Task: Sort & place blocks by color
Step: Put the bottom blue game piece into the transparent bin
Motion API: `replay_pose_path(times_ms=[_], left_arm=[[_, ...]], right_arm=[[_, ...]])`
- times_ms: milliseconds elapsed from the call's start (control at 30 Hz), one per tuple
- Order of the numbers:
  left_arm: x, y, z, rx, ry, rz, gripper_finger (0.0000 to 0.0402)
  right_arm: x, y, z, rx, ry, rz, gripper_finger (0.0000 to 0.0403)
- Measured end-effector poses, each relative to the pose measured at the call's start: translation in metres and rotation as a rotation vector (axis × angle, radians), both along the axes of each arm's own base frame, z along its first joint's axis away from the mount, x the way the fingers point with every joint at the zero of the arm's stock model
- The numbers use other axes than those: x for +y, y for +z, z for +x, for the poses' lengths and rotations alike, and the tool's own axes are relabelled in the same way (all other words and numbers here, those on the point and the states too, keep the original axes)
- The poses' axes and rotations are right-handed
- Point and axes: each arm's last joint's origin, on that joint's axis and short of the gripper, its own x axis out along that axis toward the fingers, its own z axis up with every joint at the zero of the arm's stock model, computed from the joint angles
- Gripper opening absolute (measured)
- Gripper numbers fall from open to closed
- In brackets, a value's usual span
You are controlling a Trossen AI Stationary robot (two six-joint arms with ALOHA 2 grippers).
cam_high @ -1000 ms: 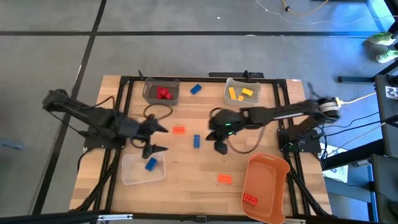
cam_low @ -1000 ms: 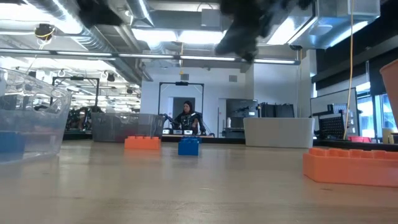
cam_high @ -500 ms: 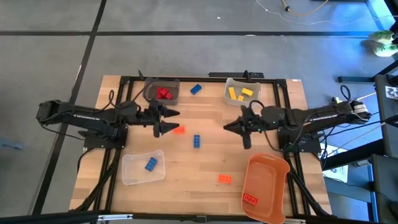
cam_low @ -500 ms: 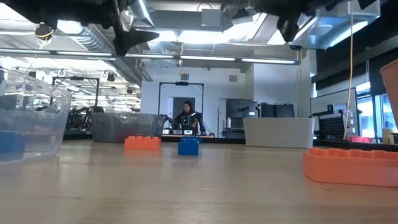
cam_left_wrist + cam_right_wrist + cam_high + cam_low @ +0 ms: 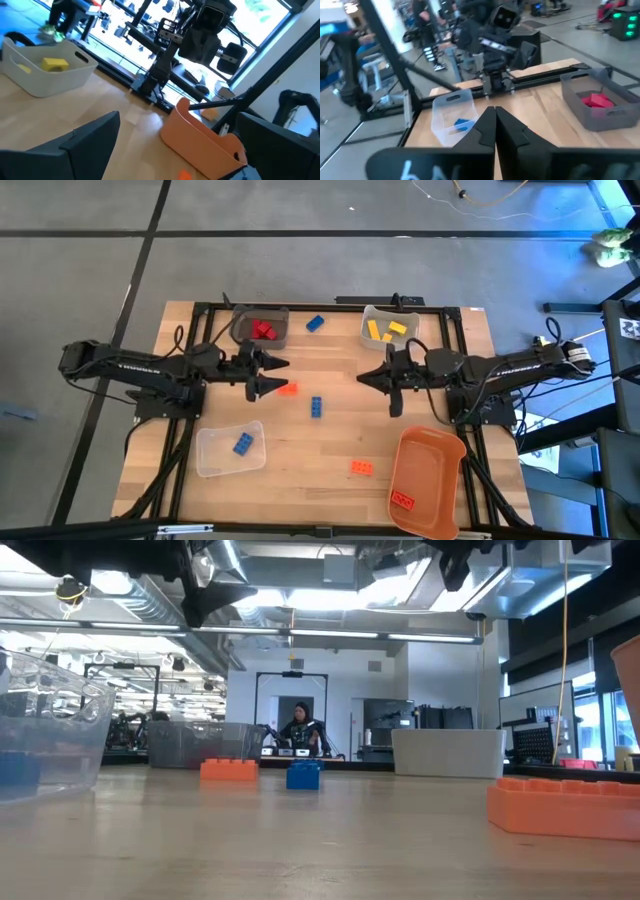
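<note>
Left pincer (image 5: 283, 372) spread, empty, above bench (image 5: 330, 435) beside an orange block (image 5: 288, 388). Right pincer (image 5: 362, 378) pressed together, empty.

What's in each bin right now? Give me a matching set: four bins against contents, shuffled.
Bins:
1. dark bin
2. white bin
3. clear bin
4. orange bin

Contents:
A. one blue block
B. one orange block
C. red blocks
D. yellow blocks

Pairs: 1-C, 2-D, 3-A, 4-B
</note>
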Motion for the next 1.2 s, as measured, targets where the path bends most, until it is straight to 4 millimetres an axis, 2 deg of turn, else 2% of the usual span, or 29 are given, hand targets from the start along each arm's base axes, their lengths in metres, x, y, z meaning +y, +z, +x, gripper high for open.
replay_pose_path(times_ms=[200,333,433,533,633,767,833,933,1100,1200], left_arm=[[0.002,0.000,0.000,0.003,0.064,0.037,0.0389],[0.002,0.000,-0.001,0.000,0.056,0.019,0.0379],[0.001,0.001,-0.001,0.004,0.043,0.010,0.0349],[0.000,-0.002,-0.002,0.036,0.003,0.013,0.0286],[-0.001,-0.003,-0.006,0.074,-0.033,0.062,0.0196],[0.003,-0.009,-0.014,0.170,-0.066,0.122,0.0056],[0.006,-0.011,-0.018,0.196,-0.090,0.137,0.0016],[0.012,-0.014,-0.020,0.230,-0.123,0.156,0.0013],[0.020,-0.015,-0.023,0.237,-0.177,0.173,0.0003],[0.024,-0.015,-0.023,0.235,-0.179,0.171,0.0002]], right_arm=[[0.000,-0.003,0.014,0.021,-0.076,0.152,0.0017],[0.003,-0.004,0.040,0.119,-0.100,0.227,0.0057],[0.007,-0.005,0.063,0.226,-0.115,0.245,0.0086],[0.009,-0.007,0.083,0.353,-0.146,0.272,0.0106],[0.011,-0.010,0.101,0.471,-0.195,0.330,0.0118],[0.014,-0.023,0.123,0.610,-0.315,0.521,0.0121],[0.016,-0.034,0.132,0.690,-0.374,0.646,0.0122],[0.022,-0.058,0.143,0.797,-0.467,0.781,0.0122],[0.032,-0.089,0.160,0.817,-0.540,0.936,0.0122],[0.034,-0.105,0.166,0.829,-0.570,0.968,0.0126]])
